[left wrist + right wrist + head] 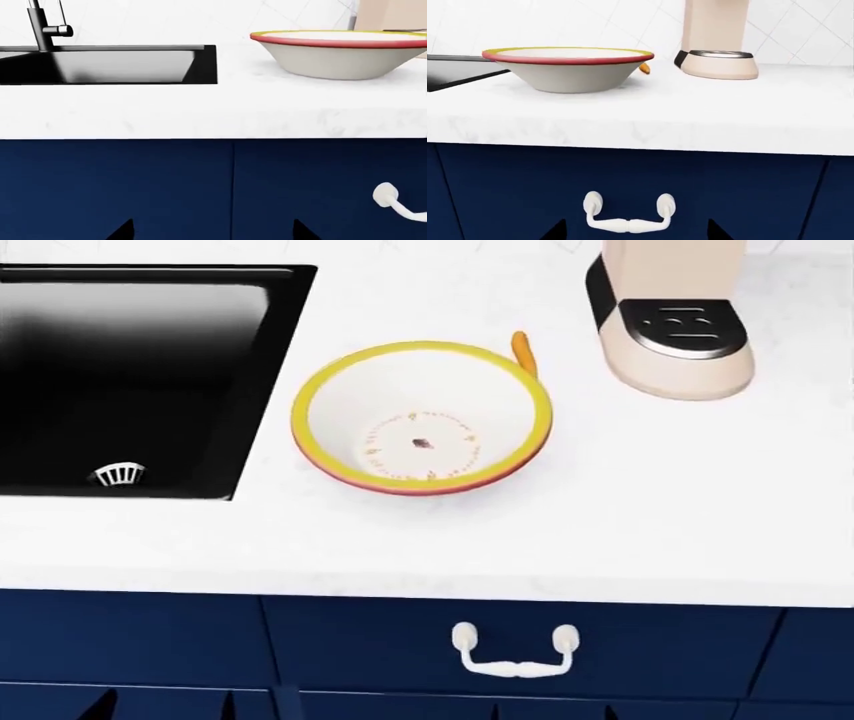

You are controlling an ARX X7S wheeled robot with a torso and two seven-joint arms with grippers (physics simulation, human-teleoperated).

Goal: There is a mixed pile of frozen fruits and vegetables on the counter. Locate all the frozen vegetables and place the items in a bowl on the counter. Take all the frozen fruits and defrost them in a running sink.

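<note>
Sink: the black sink [134,370] is set into the left of the tabletop, one silver strainer [119,475] showing; its basin looks empty, so judged from here no fruit is defrosting yet.
Tap: the tall black tap [41,27] stands behind the basin in the left wrist view; I see no water running.
Bowl: the white, yellow-rimmed bowl [422,418] sits just right of the sink, near the front edge, likely for easy reach; nothing lies in it.
Carrot piece: a thin orange piece [523,352] lies on the tabletop [694,500] against the bowl's far rim, outside it.
Coffee machine: the beige machine [671,315] stands to the right, at the back.
Other produce: eggplant and fruits are in no view.
End effectors: both wrist cameras look at the navy cabinet fronts [627,185] and across the tabletop; only dark tips show, so I cannot tell whether either is apart or together.
</note>
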